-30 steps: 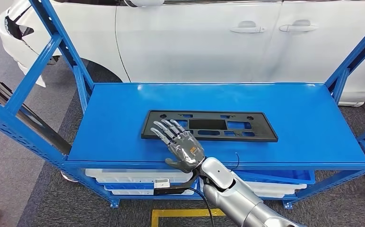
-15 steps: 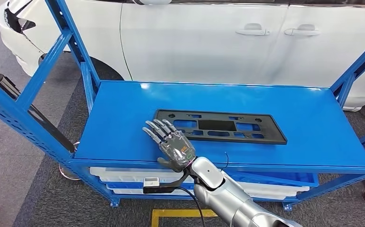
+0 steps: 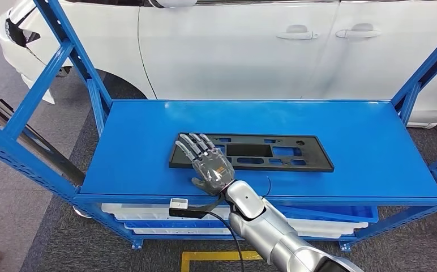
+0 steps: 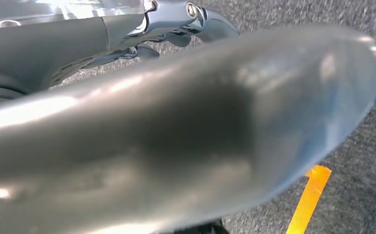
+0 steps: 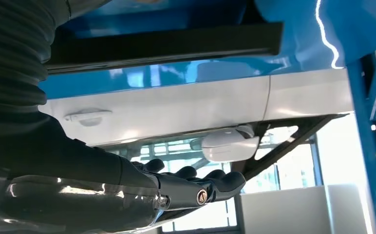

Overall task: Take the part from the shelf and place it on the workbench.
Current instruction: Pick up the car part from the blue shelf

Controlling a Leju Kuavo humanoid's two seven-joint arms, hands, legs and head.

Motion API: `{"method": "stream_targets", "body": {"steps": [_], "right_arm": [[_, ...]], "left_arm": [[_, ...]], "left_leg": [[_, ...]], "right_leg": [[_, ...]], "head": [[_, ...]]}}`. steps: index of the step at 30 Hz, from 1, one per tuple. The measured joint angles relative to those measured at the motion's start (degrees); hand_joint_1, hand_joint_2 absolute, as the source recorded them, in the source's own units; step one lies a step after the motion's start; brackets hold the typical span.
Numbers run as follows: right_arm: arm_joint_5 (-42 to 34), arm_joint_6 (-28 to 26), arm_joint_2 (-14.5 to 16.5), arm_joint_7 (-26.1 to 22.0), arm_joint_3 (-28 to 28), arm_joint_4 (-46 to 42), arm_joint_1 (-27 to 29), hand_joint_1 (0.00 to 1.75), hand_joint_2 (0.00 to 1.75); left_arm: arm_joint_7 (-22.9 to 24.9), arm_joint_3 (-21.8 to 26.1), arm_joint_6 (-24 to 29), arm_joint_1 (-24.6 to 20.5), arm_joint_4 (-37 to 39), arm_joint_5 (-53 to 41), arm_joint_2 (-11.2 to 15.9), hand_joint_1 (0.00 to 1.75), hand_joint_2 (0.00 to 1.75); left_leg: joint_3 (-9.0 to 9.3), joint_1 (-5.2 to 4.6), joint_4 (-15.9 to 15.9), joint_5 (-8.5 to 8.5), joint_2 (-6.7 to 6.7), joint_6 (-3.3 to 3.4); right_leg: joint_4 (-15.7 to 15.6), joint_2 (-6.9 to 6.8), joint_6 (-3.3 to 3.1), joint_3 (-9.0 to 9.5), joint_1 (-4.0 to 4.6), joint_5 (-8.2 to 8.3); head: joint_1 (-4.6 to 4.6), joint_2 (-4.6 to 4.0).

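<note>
Nearest: yellow floor tape (image 3: 216,256) on dark carpet, and the silver right arm (image 3: 273,238) reaching in from below. Right hand (image 3: 209,164) flat, palm down, fingers (image 3: 196,144) stretched out and slightly spread, holding nothing. Fingertips lie over the left end of the part (image 3: 250,151); palm sits above the blue shelf top, near the part's front edge. Real contact with the part: cannot tell.

Part is a flat black rectangular frame with cutouts, lying flat at the middle of the blue shelf (image 3: 346,136), long side running left-right. White bins (image 3: 148,212) beneath the shelf.

Left hand (image 4: 176,146) is a blurred grey mass over carpet; finger state cannot be told.

Farthest: white car (image 3: 233,45) behind the shelf.
</note>
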Motion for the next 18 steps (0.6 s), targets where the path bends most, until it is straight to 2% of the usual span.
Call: {"method": "stream_targets", "body": {"steps": [1, 2, 3, 4, 5, 7, 8, 12, 14, 16, 17, 18], "right_arm": [[0.4, 0.0, 0.2, 0.1, -0.7, 0.5, -0.1, 0.00, 1.75], [0.8, 0.0, 0.3, 0.3, -1.3, 1.1, -0.1, 0.00, 1.75], [1.2, 0.0, 0.5, 0.5, -2.0, 1.6, -0.1, 0.00, 1.75], [1.5, 0.0, 0.6, 0.8, -2.6, 2.2, -0.1, 0.00, 1.75], [1.9, -0.1, 0.8, 1.0, -3.2, 2.7, -0.3, 0.00, 1.75], [2.8, -0.1, 1.0, 1.6, -4.3, 4.0, -0.8, 0.00, 1.75], [3.5, -0.1, 1.0, 2.0, -4.9, 4.8, -1.0, 0.00, 1.75], [8.2, -0.2, 1.0, 4.8, -6.9, 7.4, -1.3, 0.00, 1.75], [10.9, -0.2, 0.9, 6.9, -7.6, 8.5, -1.8, 0.00, 1.75], [13.1, -0.3, 0.7, 9.0, -8.2, 9.7, -2.2, 0.00, 1.75], [14.2, -0.4, 0.5, 10.2, -8.4, 10.3, -2.3, 0.00, 1.75], [15.3, -0.5, 0.2, 11.5, -8.6, 10.8, -2.5, 0.00, 1.75]], "left_arm": [[0.0, -0.2, 0.0, 0.0, 0.0, 0.0, 0.1, 0.00, 0.00], [0.1, -0.4, 0.0, 0.1, 0.0, 0.0, 0.1, 0.00, 0.00], [0.1, -0.7, 0.0, 0.1, 0.0, 0.0, 0.2, 0.00, 0.00], [0.1, -0.8, -0.1, 0.1, 0.0, 0.0, 0.2, 0.00, 0.00], [0.1, -0.9, -0.1, 0.1, 0.0, 0.0, 0.3, 0.00, 0.00], [0.1, -1.0, -0.1, -0.1, 0.0, 0.0, 0.4, 0.00, 0.00], [0.1, -1.1, -0.1, -0.1, 0.0, 0.0, 0.4, 0.00, 0.00], [0.1, -1.4, -0.2, 0.0, 0.0, 0.0, 0.5, 0.00, 0.00], [0.1, -1.4, -0.3, -0.1, 0.0, 0.0, 0.5, 0.00, 0.00], [0.1, -1.6, -0.3, -0.2, 0.0, 0.0, 0.6, 0.00, 0.00], [0.1, -1.6, -0.3, -0.2, 0.0, 0.0, 0.6, 0.00, 0.00], [0.1, -1.7, -0.3, -0.1, 0.0, 0.0, 0.7, 0.00, 0.00]], "left_leg": [[-1.83, 0.04, 3.8, -1.42, 0.00, -0.18], [-3.06, 0.08, 6.2, -1.94, 0.01, -0.32], [-3.29, 0.13, 6.4, -1.30, 0.02, -0.42], [-2.40, 0.21, 4.3, 0.36, 0.03, -0.47], [-0.55, 0.29, 0.3, 2.59, 0.05, -0.47], [2.86, 0.29, -6.8, 5.20, 0.00, -0.16], [3.69, 0.23, -8.6, 5.56, -0.06, 0.14], [3.84, 0.10, -9.4, 5.66, -0.16, 1.52], [3.92, 0.27, -9.7, 5.90, -0.07, 2.06], [3.87, 0.28, -9.7, 5.94, 0.01, 2.34], [3.88, 0.26, -9.7, 5.92, 0.03, 2.40], [3.92, 0.26, -9.7, 5.92, 0.02, 2.41]], "right_leg": [[0.0, 0.01, -0.05, -0.01, 0.04, -0.04], [0.1, 0.02, -0.08, -0.01, 0.07, -0.08], [0.2, 0.04, -0.05, -0.01, 0.08, -0.16], [0.4, 0.10, 0.04, 0.01, 0.05, -0.29], [0.7, 0.15, 0.20, 0.03, 0.02, -0.49], [1.3, 0.26, 0.68, -0.13, 0.17, -0.95], [1.5, 0.29, 0.94, -0.25, 0.27, -1.08], [1.9, 0.33, 1.98, -0.53, 0.25, -1.35], [5.6, 0.31, 2.69, -2.22, 0.03, -3.58], [13.4, 0.28, 3.25, -6.05, -0.24, -7.11], [16.5, 0.28, 3.37, -7.68, -0.33, -7.99], [17.9, 0.27, 3.38, -8.48, -0.36, -7.88]], "head": [[0.01, 0.00], [0.01, 0.00], [0.01, 0.00], [0.01, 0.00], [0.01, 0.00], [0.02, 0.00], [0.08, 0.00], [0.26, 0.00], [0.36, 0.00], [0.43, 0.00], [0.43, 0.00], [0.44, 0.00]]}}
